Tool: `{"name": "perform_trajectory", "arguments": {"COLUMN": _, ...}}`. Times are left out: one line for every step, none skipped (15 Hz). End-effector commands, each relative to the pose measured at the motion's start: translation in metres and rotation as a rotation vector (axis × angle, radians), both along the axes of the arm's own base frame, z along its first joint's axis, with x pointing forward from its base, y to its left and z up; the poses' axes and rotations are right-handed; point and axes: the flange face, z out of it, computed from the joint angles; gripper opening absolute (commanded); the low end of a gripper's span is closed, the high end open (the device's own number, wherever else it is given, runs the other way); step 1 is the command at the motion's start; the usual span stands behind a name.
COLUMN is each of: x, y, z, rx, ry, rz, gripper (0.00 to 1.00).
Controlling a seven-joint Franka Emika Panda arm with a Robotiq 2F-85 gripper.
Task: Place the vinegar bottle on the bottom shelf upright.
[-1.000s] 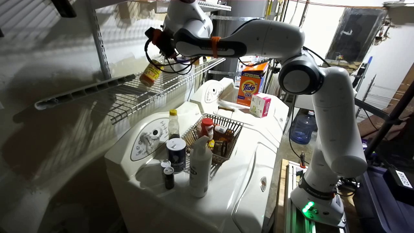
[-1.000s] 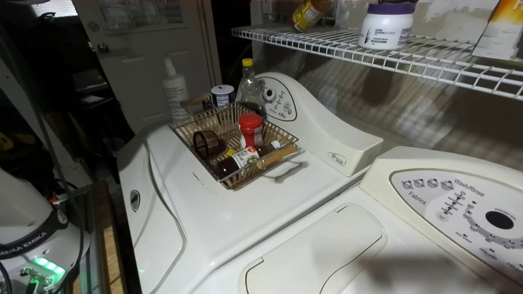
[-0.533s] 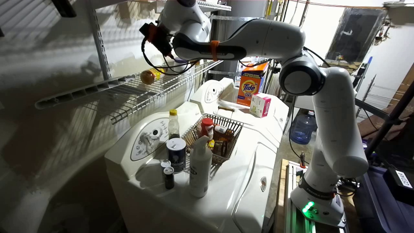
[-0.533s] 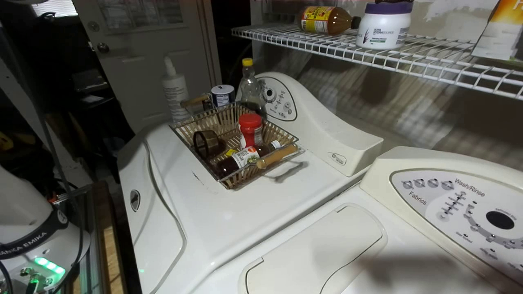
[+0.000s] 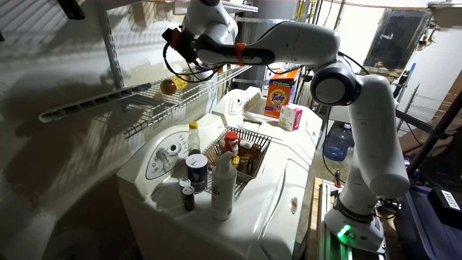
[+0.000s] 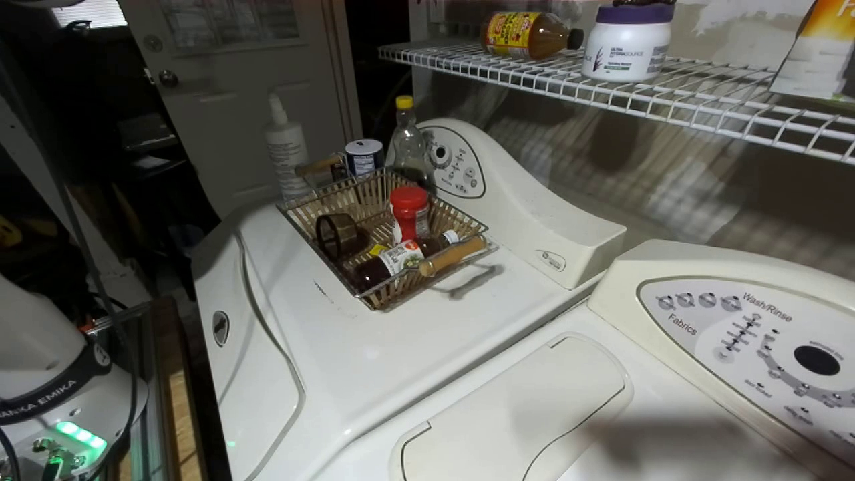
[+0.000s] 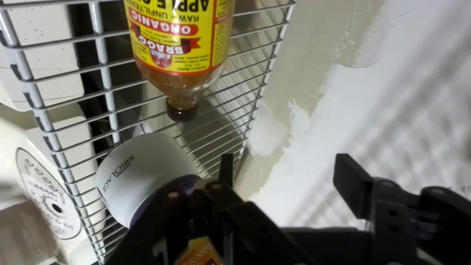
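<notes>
The vinegar bottle (image 5: 174, 86), amber with a yellow label and dark cap, lies on its side on the wire bottom shelf (image 5: 148, 117). In an exterior view the bottle (image 6: 513, 35) lies along the shelf (image 6: 735, 121), its cap towards a white jar. In the wrist view the bottle (image 7: 176, 36) is at the top, cap pointing at the camera side, above the shelf's wires. My gripper (image 7: 285, 173) is open with nothing between its fingers, clear of the bottle. Its fingers are above the shelf in one exterior view and out of frame in the other.
A white jar with a purple lid (image 6: 624, 50) stands beside the bottle's cap; it also shows in the wrist view (image 7: 143, 169), close to my left finger. A box (image 6: 815, 57) stands further along the shelf. The wall (image 7: 331, 121) is behind the shelf. A basket (image 6: 461, 217) sits below.
The vinegar bottle was held tilted in my gripper a second ago; it was let go and now lies on its side, shifted slightly since. The gripper backed off a little, then moved slightly back.
</notes>
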Motion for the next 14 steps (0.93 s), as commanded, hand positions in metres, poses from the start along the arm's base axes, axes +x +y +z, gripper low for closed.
{"name": "perform_trajectory", "arguments": {"x": 0.0, "y": -0.017, "z": 0.002, "rx": 0.095, "ry": 0.072, "rz": 0.0, "gripper": 0.99}}
{"name": "perform_trajectory", "arguments": {"x": -0.001, "y": -0.021, "z": 0.001, "rx": 0.128, "ry": 0.097, "rz": -0.001, "gripper": 1.0}}
{"name": "perform_trajectory", "arguments": {"x": -0.001, "y": -0.025, "z": -0.001, "rx": 0.161, "ry": 0.121, "rz": -0.002, "gripper": 1.0}}
{"name": "perform_trajectory", "arguments": {"x": -0.002, "y": -0.028, "z": -0.003, "rx": 0.187, "ry": 0.144, "rz": -0.002, "gripper": 1.0}}
{"name": "perform_trajectory", "arguments": {"x": -0.002, "y": -0.03, "z": -0.004, "rx": 0.208, "ry": 0.162, "rz": -0.005, "gripper": 1.0}}
{"name": "perform_trajectory", "arguments": {"x": -0.001, "y": -0.032, "z": -0.007, "rx": 0.224, "ry": 0.178, "rz": -0.008, "gripper": 1.0}}
{"name": "perform_trajectory", "arguments": {"x": 0.0, "y": -0.034, "z": -0.009, "rx": 0.242, "ry": 0.195, "rz": -0.01, "gripper": 1.0}}
{"name": "perform_trajectory", "arguments": {"x": 0.001, "y": -0.037, "z": -0.013, "rx": 0.254, "ry": 0.212, "rz": -0.015, "gripper": 1.0}}
{"name": "perform_trajectory", "arguments": {"x": 0.003, "y": -0.039, "z": -0.016, "rx": 0.268, "ry": 0.226, "rz": -0.017, "gripper": 1.0}}
{"name": "perform_trajectory", "arguments": {"x": 0.005, "y": -0.041, "z": -0.022, "rx": 0.279, "ry": 0.244, "rz": -0.017, "gripper": 1.0}}
{"name": "perform_trajectory", "arguments": {"x": 0.007, "y": -0.043, "z": -0.026, "rx": 0.287, "ry": 0.257, "rz": -0.017, "gripper": 1.0}}
{"name": "perform_trajectory", "arguments": {"x": 0.009, "y": -0.044, "z": -0.031, "rx": 0.29, "ry": 0.27, "rz": -0.021, "gripper": 1.0}}
{"name": "perform_trajectory", "arguments": {"x": 0.011, "y": -0.045, "z": -0.035, "rx": 0.292, "ry": 0.278, "rz": -0.02, "gripper": 1.0}}
{"name": "perform_trajectory", "arguments": {"x": 0.014, "y": -0.046, "z": -0.039, "rx": 0.292, "ry": 0.288, "rz": -0.021, "gripper": 1.0}}
